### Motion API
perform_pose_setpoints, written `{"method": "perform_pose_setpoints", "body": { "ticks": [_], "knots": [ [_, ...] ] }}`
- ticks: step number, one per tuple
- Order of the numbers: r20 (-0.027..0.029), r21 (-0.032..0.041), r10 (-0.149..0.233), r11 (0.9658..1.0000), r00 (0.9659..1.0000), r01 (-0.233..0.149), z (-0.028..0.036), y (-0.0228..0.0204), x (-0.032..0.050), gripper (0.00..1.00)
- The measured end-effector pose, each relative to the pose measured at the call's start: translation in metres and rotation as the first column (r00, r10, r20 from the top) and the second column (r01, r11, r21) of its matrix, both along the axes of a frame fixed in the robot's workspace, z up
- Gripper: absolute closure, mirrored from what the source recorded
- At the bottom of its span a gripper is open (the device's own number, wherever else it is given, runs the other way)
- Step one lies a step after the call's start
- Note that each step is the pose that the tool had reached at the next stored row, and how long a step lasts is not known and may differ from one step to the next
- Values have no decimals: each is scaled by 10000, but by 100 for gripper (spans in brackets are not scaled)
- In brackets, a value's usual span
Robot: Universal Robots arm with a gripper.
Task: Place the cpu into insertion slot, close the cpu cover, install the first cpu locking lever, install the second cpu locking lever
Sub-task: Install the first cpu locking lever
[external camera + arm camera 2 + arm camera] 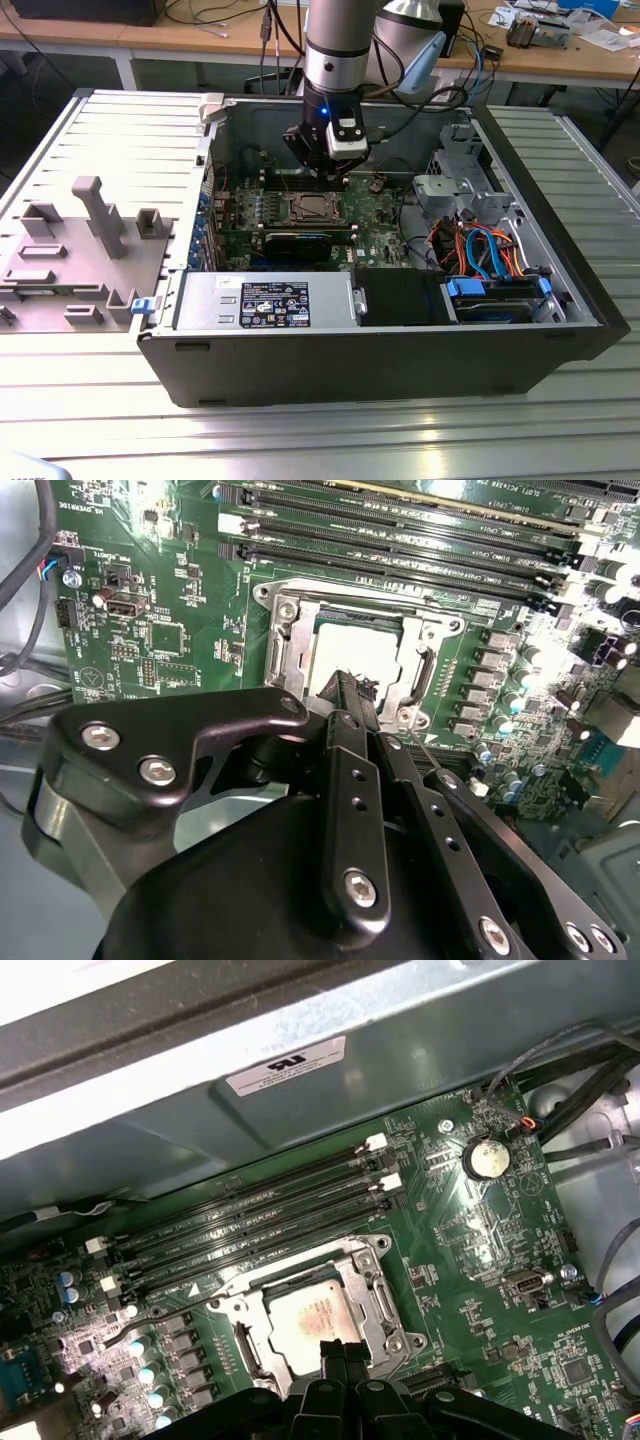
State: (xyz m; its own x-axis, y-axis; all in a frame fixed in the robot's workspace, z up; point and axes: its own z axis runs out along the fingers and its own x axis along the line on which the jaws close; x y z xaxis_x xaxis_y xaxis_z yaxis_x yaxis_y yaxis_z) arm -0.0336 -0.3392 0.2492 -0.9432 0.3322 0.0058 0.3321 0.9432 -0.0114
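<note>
Hovering just above the socket, the claw (pixel 326 172) hangs at the middle of the open computer case (pixel 400 350), which lies on the ribbed worktop (pixel 300 440). In the exterior view the socket sits just toward 6 o'clock of the fingertips, and the black graphics card (pixel 300 243) lies further out toward 6 o'clock. In both wrist views the fingers (pixel 352 780) look pressed together tip to tip, with nothing seen between them.

The cpu (pixel 315 1315) lies flat in the insertion slot (pixel 228 1305). The cpu cover (pixel 383 1295) appears folded down around it, its silver frame bordering the chip's metal top. A thin lever rod (pixel 165 1308) stands out from the slot's rim toward the capacitors (pixel 140 1375), so I judge it not latched.

The main hazard, as I judge it, is a slip. The rod is thin and springy, and narrow closed tips pushing on it could skid off. They might then strike the capacitors or the memory slots (pixel 250 1225) close by. A released rod could also snap back and lift the cover.

If the chip sits slightly askew, pressing the cover down could bend the contacts beneath it. I cannot tell its seating from these views. A tip coming down off the frame would land on the chip's bare top and might mark it.
</note>
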Motion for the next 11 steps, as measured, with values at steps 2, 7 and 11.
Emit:
{"method": "perform_pose_setpoints", "body": {
  "ticks": [2, 7, 11],
  "knots": [
    [0, -1, 39, 10000, 10000, -39, 0, 0, 0, 89],
    [-1, -1, 162, 9999, 9999, -162, 0, 0, 0, 89],
    [0, 0, 255, 9997, 9997, -255, 0, 0, 0, 89]
  ]
}}
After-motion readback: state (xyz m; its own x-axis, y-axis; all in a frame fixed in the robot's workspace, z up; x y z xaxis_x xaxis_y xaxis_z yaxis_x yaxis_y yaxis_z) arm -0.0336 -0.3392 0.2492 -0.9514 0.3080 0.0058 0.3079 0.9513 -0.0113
